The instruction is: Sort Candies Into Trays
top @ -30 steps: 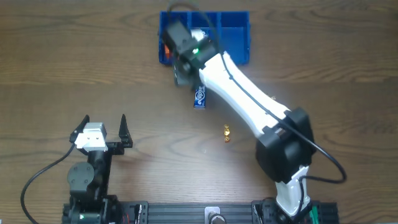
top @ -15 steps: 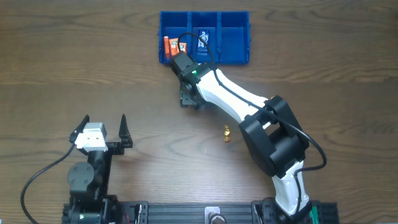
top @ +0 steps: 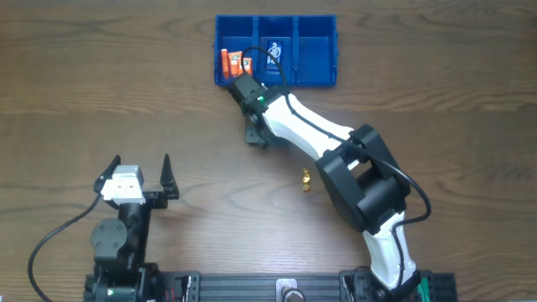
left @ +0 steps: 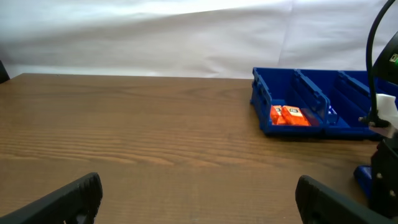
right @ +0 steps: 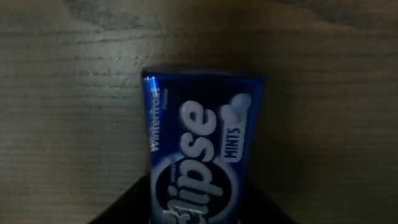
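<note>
A blue mint pack [right: 200, 155] is laid flat on the wooden surface [top: 101, 84], just near of the blue tray [top: 320, 59]. The right arm [top: 294, 122] is stretched to the middle of the table, pitched down over the pack. The pack is flanked by the right jaws, but whether it is gripped cannot be told. The left jaws, near-left, are spread wide.

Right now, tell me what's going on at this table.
The right gripper is down over a blue mint pack lying on the table just short of the blue tray. The tray holds orange candies in one end compartment and a second blue pack in the middle. A gold candy lies loose on the table. The left gripper sits open, empty.
</note>
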Controlling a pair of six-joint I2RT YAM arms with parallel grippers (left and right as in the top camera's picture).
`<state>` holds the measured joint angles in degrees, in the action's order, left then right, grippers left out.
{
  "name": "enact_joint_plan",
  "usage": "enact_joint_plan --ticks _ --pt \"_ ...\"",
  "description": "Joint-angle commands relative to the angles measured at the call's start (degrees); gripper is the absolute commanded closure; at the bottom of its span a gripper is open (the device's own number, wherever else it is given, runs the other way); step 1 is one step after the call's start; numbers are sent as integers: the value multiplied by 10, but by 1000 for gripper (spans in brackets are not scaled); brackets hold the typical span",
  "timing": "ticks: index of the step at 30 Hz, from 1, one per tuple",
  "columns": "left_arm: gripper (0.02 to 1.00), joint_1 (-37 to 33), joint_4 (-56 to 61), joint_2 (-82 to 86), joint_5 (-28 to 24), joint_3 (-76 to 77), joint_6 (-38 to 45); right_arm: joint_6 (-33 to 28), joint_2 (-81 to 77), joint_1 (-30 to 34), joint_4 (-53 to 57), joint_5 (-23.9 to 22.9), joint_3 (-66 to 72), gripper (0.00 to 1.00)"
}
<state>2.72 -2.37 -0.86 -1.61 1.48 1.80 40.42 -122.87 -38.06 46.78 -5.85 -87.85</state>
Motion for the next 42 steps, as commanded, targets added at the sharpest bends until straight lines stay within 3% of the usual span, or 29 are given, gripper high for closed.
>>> enact_joint_plan --ticks 1,5,10,12,15,23,32,42 --pt "23 -1 -21 4 5 -12 8 3 -7 4 0 -5 -1 713" --pt "20 -1 -21 4 5 -12 8 3 30 0 2 -19 -3 750" --pt "20 -1 -21 4 5 -12 8 -14 141 -2 7 -87 -20 761" --pt "20 -1 -21 4 5 -12 8 -36 164 4 38 -141 -75 766" --pt "20 -1 -21 4 5 -12 8 -78 150 27 75 -163 -171 766" --pt "20 -1 -21 4 5 -12 8 -184 20 86 67 -164 -386 774" --pt "23 -1 -21 4 5 -12 8 -195 -93 113 18 -110 -406 774" --pt "20 -1 -21 4 5 -12 8 -195 -126 114 -5 -89 -406 755"
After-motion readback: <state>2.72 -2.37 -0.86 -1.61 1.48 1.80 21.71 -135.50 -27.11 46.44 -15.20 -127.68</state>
